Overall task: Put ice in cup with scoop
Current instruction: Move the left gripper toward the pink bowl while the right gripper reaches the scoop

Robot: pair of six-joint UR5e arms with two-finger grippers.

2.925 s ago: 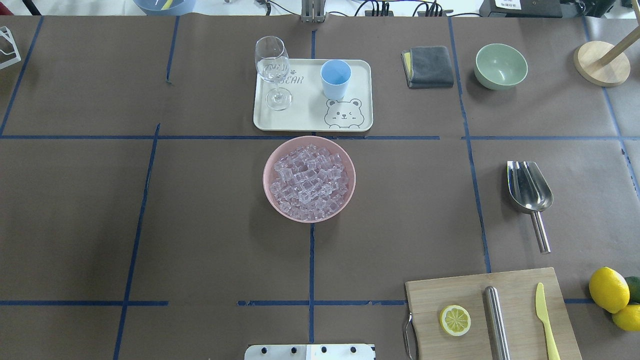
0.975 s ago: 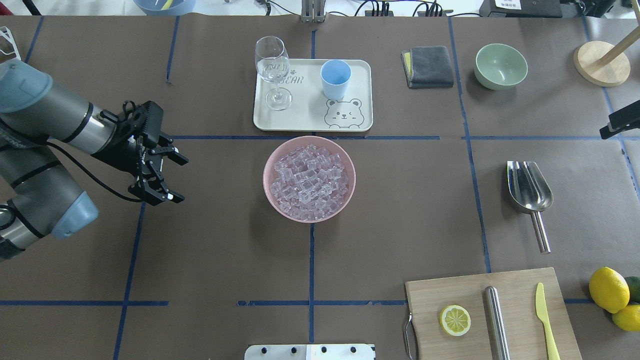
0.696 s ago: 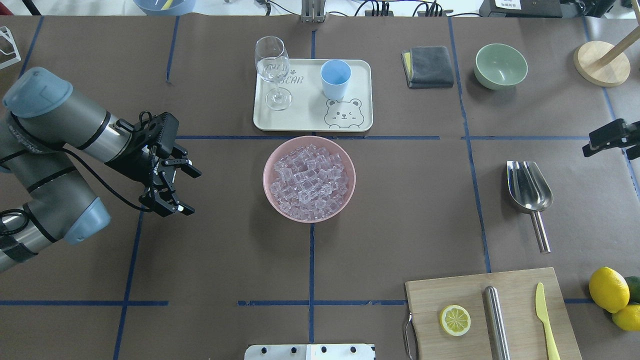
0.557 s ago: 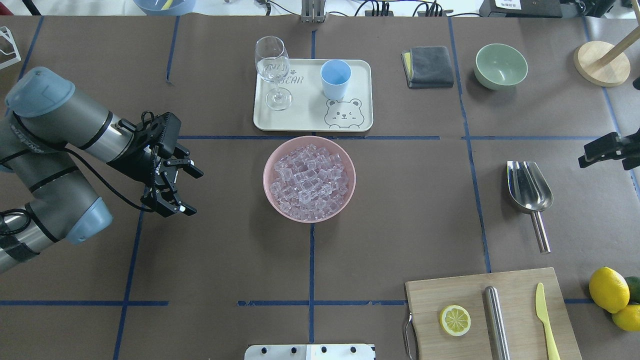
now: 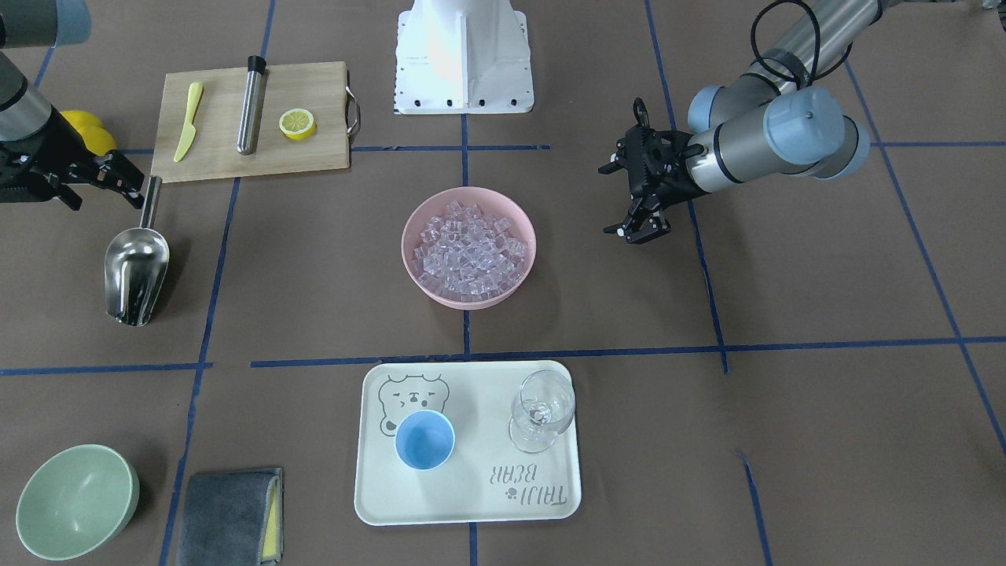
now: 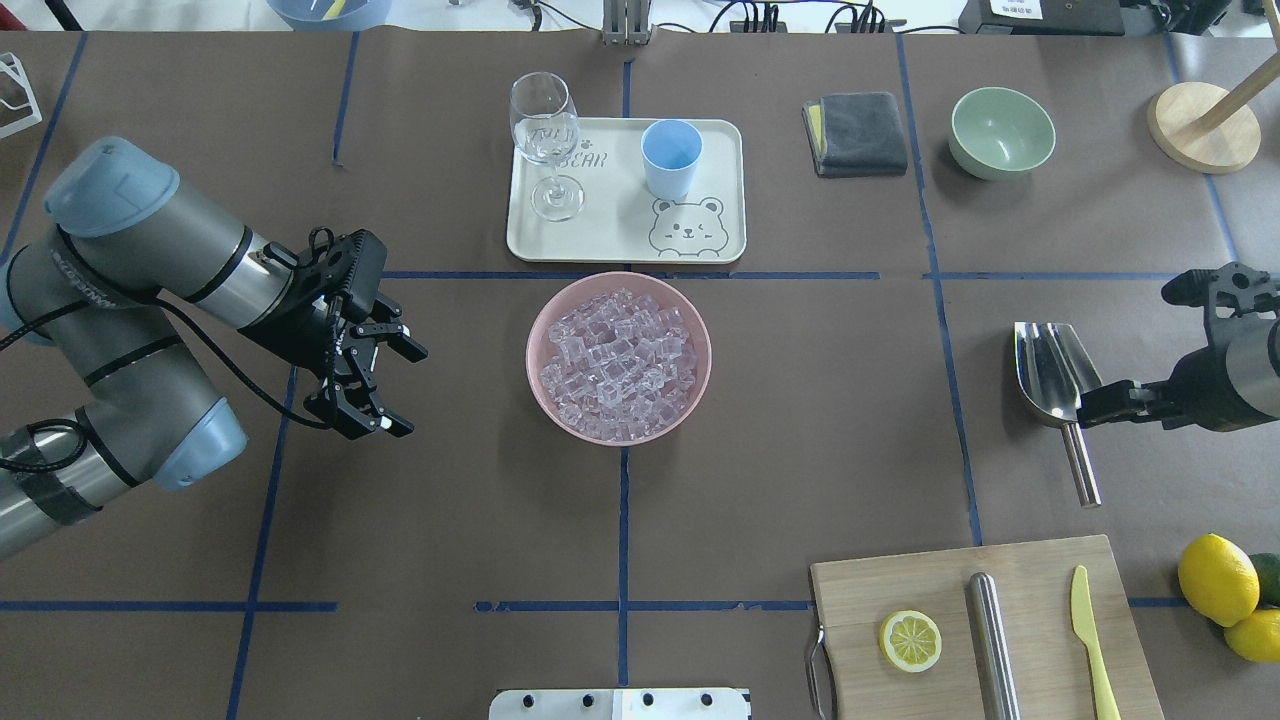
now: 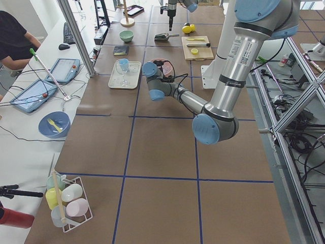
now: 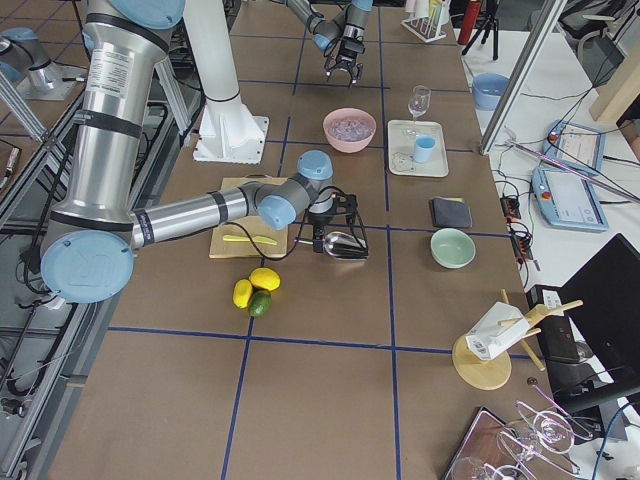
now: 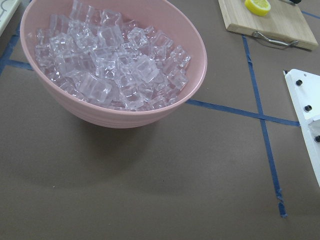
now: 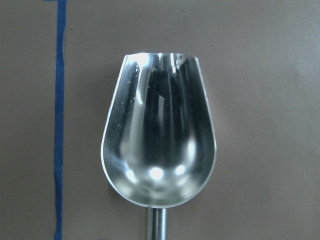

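The steel scoop (image 6: 1060, 380) lies on the table at the right, trough away from the robot, and it fills the right wrist view (image 10: 160, 135). My right gripper (image 6: 1125, 350) is open and hangs close over the scoop's handle (image 5: 149, 200), holding nothing. The ice (image 6: 618, 355) is piled in a pink bowl (image 6: 535, 385) at the table's middle. My left gripper (image 6: 408, 390) is open and empty, left of that bowl and apart from it. The light-blue cup (image 6: 671, 158) stands upright on a cream tray (image 6: 610, 245) beyond the bowl.
A wine glass (image 6: 545, 130) shares the tray with the cup. Near the scoop lies a cutting board (image 6: 870, 590) with a lemon slice, a steel tube and a yellow knife; lemons (image 6: 1217, 578) sit beside it. A green bowl (image 6: 1001, 130) and grey cloth (image 6: 855, 132) are at the back right.
Both arms have come into view. The left gripper moved right toward the pink bowl. The right gripper came in from the right edge and dropped to the scoop's handle.
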